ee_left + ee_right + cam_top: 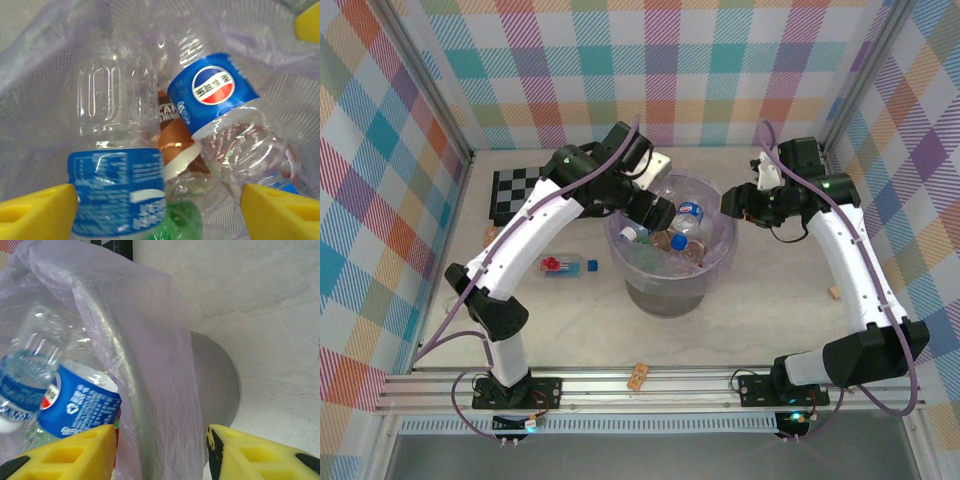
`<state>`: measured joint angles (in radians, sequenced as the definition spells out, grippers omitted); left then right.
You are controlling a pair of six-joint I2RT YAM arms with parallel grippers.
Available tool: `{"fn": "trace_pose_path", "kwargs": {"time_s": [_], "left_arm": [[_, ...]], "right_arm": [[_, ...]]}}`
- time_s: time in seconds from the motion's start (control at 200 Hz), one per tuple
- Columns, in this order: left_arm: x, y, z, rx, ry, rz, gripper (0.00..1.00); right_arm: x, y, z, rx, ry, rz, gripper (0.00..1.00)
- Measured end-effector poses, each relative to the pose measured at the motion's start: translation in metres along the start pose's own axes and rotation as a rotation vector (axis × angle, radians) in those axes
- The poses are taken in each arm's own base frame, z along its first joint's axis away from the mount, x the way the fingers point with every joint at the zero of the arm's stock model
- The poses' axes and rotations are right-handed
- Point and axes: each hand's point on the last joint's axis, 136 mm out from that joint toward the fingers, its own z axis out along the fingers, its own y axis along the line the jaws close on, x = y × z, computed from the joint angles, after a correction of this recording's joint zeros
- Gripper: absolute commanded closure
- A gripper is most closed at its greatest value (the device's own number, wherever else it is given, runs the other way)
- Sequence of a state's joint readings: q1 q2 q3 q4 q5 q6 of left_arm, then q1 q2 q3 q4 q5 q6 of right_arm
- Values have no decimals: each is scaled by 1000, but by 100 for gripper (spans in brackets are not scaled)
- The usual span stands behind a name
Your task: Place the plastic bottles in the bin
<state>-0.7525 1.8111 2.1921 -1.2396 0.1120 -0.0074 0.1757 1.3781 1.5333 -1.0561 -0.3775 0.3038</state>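
Left tool gapes wide; below it, crinkled clear plastic bottles with glossy blue labels; right tool is part open at the rim of the round mesh bin with its filmy lilac bag.

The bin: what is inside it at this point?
The bin holds heaped plastic bottles: a Pepsi-labelled bottle, a brown-labelled bottle, a second blue-labelled bottle. Whatever lies beneath them is covered.

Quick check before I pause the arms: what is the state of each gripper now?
Left gripper: open, above the bin.
Right gripper: part open at the bin's rim.
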Motion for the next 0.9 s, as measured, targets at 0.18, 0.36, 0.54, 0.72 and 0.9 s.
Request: {"fn": "trace_pose_path", "kwargs": {"time_s": [0.18,0.36,0.54,0.72,0.9], "left_arm": [[-14,0,-5,-5,-70,4,42],[-12,4,7,-17,-62,2,49],[7,8,38,-16,2,-29,54],[26,12,65,-19,56,-63,54],[27,13,68,-14,33,-83,55]], "right_arm": [[0,0,0,-2,1,0,48],[0,1,0,-2,0,0,48],[-1,1,-1,-4,-3,-1,48],[-1,1,-1,-4,-3,-1,48],[-1,1,-1,-4,-3,-1,48]]}}
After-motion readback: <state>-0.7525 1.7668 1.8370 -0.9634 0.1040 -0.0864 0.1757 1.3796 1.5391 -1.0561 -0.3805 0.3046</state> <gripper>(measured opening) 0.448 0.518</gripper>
